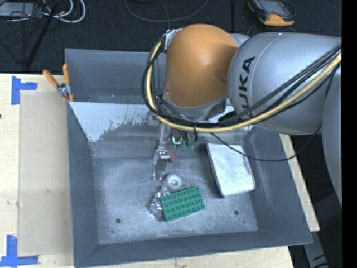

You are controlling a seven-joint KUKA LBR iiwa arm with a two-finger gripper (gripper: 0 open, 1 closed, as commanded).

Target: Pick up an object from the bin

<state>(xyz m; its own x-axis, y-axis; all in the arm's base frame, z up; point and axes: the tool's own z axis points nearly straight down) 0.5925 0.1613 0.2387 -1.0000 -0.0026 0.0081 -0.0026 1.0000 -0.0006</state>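
Gripper (160, 162) low over grey bin (111, 205) floor; open or closed, impossible to tell. Just beyond its tip, small pale round piece (174, 181); further on, green studded plate (184, 204). Likely best: centre over round piece, descend straight, close gently, avoiding plate.

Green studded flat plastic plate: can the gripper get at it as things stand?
Probably yes. The green studded flat plastic plate lies face-up with nothing on top, and the gripper is close beside it. A crumpled silver foil scrap crowds one edge.
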